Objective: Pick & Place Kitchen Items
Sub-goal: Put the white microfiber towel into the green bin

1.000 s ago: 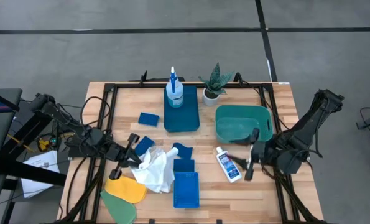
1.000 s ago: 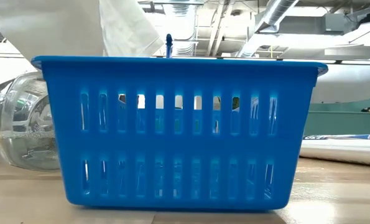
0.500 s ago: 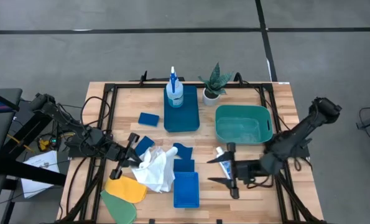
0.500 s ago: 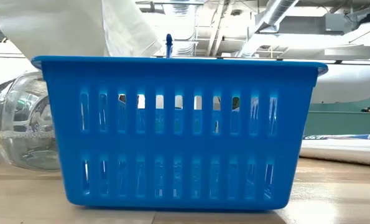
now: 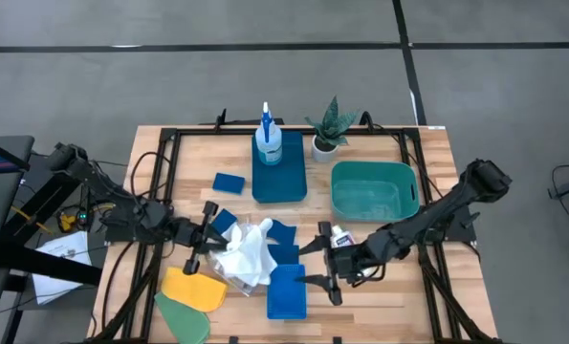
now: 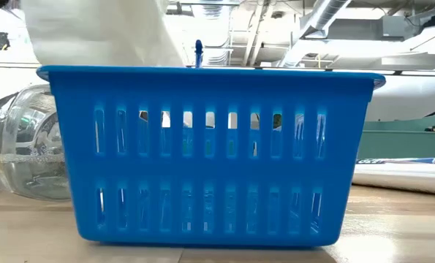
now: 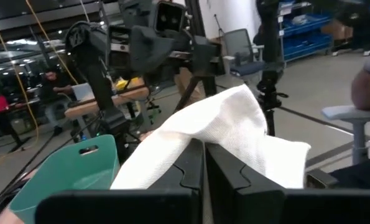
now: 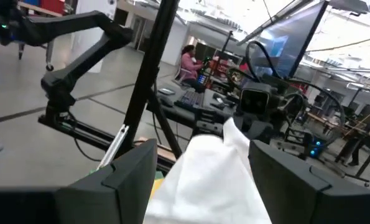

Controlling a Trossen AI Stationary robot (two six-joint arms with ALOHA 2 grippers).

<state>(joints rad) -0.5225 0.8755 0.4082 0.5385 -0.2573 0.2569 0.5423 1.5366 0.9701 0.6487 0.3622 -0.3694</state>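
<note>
My left gripper [image 5: 210, 239] is shut on a white cloth [image 5: 244, 250], left of the blue basket [image 5: 286, 292]. The cloth also shows behind the basket in the low view [image 6: 93, 33]. My right gripper [image 5: 310, 265] is open above the basket's right side and points at the cloth, which shows ahead between its spread fingers [image 8: 203, 174]. A white blue-labelled bottle [image 5: 339, 237] lies by the right arm. A spray bottle [image 5: 267, 141] stands on a blue tray [image 5: 282, 177]. Blue sponges [image 5: 229, 182] [image 5: 282, 253], a yellow cloth [image 5: 193, 290] and a green cloth [image 5: 184, 320] lie on the table. A clear bottle [image 6: 23, 146] lies left of the basket. My left gripper pinches a fold of the white cloth [image 7: 200, 138] between its two fingers [image 7: 234, 180]. The fingers come level from the table's left. The cloth stands raised and drapes over and beyond the fingertips; its lower part hangs in the air above the table.
A teal tub [image 5: 373, 189] and a small potted plant [image 5: 327, 129] stand at the far right. The black frame rails run along the table's edges. People sit at desks in the room beyond [image 8: 188, 62].
My right gripper has swept from beside the teal tub toward the table's left and near edge, past the white bottle, and now faces the white cloth, still open. My left gripper has moved a little toward the right with the cloth, which has bunched higher.
</note>
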